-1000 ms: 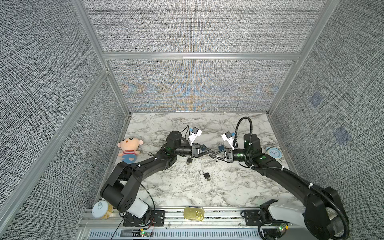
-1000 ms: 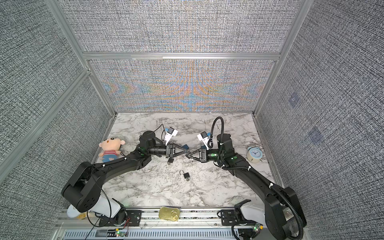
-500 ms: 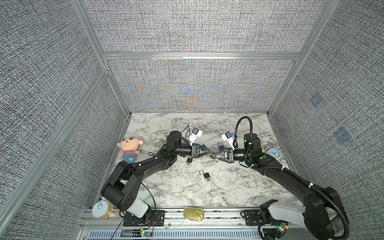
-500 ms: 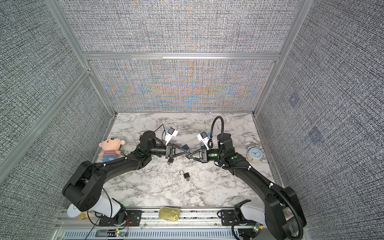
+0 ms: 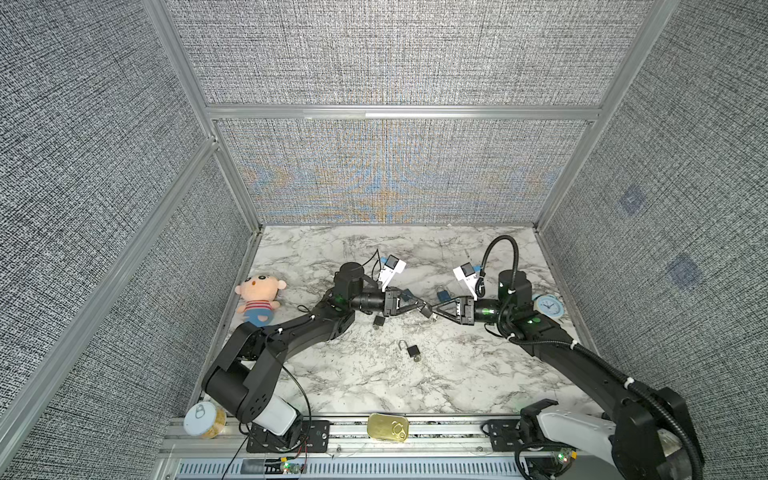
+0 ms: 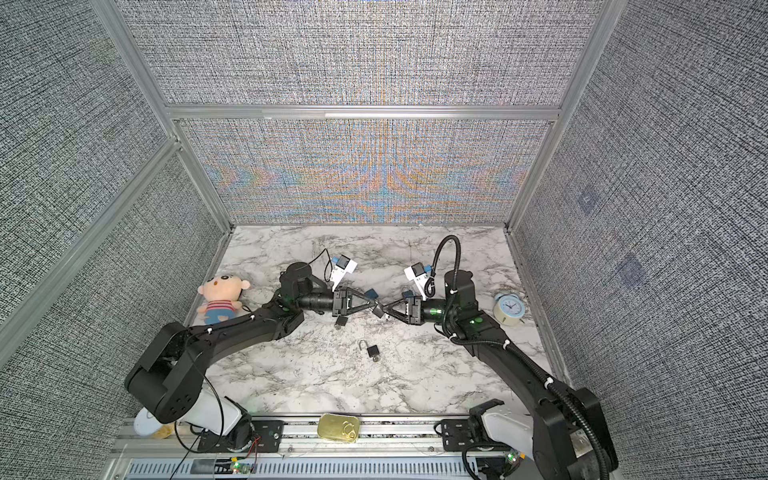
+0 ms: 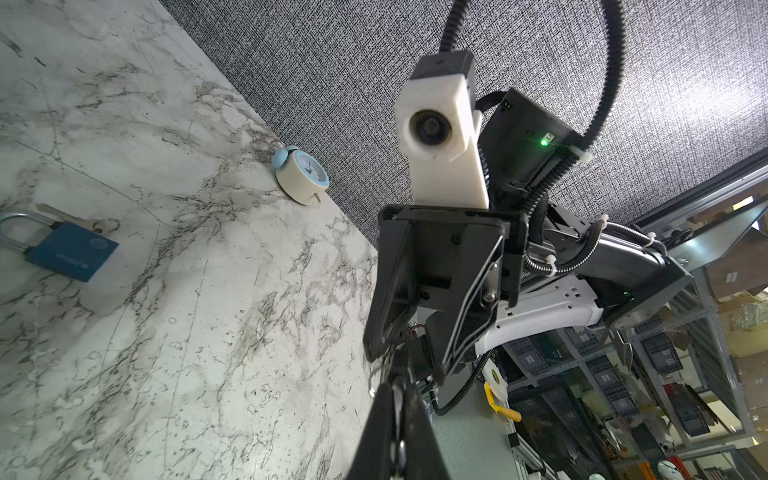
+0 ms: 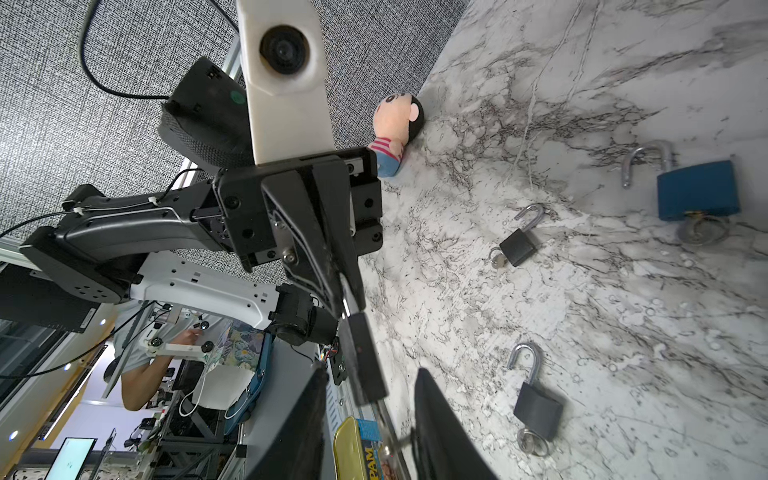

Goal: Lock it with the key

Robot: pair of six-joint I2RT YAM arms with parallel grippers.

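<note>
"Where's the padlock (image 8: pixel 360 361)?"

"Middle of the right wrist view, mid-air, hanging from the left claw (image 8: pixel 347 305), which is clenched on its top."

"And the right claw (image 5: pixel 435 317)?"

"Released. Its jaws stand apart, straddling the lock's lower end, and the lock's long axis points down between them. It's nearest."

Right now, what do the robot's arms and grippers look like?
Both are black, jointed, with white base shells. The left arm trails thin black wires; the right arm carries a ribbed black hose. The left gripper and right gripper have tapered black fingers under white camera blocks.
</note>
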